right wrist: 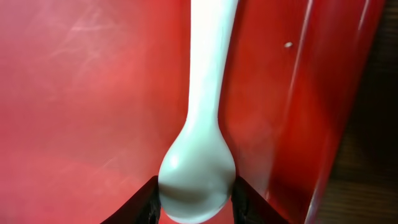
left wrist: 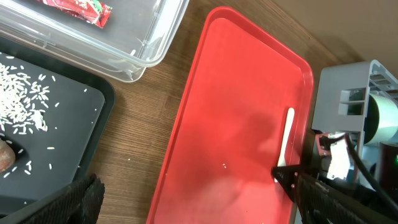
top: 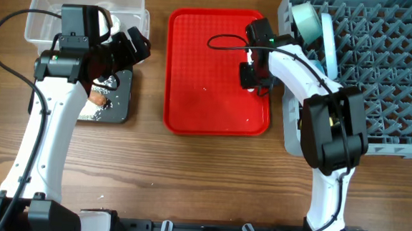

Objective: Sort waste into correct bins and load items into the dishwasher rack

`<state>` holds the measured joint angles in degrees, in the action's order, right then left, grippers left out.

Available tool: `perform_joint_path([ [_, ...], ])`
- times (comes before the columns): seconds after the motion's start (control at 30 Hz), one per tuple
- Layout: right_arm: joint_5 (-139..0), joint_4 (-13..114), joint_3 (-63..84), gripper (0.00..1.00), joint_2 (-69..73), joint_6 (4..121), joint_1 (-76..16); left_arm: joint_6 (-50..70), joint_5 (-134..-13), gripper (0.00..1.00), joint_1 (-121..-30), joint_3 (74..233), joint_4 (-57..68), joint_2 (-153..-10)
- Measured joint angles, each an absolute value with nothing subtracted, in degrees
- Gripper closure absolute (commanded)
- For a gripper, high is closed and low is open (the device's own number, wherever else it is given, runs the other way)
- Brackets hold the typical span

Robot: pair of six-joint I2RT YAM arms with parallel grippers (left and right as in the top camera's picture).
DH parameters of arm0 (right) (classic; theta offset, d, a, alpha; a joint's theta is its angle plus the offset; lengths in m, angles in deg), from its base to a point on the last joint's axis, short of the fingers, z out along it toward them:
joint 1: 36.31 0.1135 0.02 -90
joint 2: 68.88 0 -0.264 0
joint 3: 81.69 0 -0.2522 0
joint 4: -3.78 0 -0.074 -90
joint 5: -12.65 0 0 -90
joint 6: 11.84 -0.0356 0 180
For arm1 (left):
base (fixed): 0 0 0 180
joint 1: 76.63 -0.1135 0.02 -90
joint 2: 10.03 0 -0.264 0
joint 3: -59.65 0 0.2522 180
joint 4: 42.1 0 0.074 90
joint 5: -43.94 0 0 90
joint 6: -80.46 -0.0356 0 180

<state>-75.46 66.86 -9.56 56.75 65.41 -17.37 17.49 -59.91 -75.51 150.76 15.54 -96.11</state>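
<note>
Pinches the round end of the white spoon (right wrist: 208,93) with the right claw (right wrist: 196,200), narrow and snug on both sides. Grabs there, likely for a fatter, easier hold than on the thin handle pointing ahead of the claw. Looks flat on the red tray (right wrist: 74,93), right under the claw, near the rim. Has the grey rack (top: 381,69) just beside for the drop. Holds the left claw (top: 133,48) wide and bare, well apart, out of the way.
</note>
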Motion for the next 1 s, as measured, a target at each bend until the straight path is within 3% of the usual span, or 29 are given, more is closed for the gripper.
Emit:
perform_joint_path([
  [0.53,-72.86,68.76,-9.56,0.64,32.51,68.01,-17.37,17.49,-59.91,0.0,-75.51,150.76,15.54,-96.11],
  [1.0,-72.22,71.36,-9.42,0.59,31.57,68.2,-17.37,17.49,-59.91,0.0,-75.51,150.76,15.54,-96.11],
])
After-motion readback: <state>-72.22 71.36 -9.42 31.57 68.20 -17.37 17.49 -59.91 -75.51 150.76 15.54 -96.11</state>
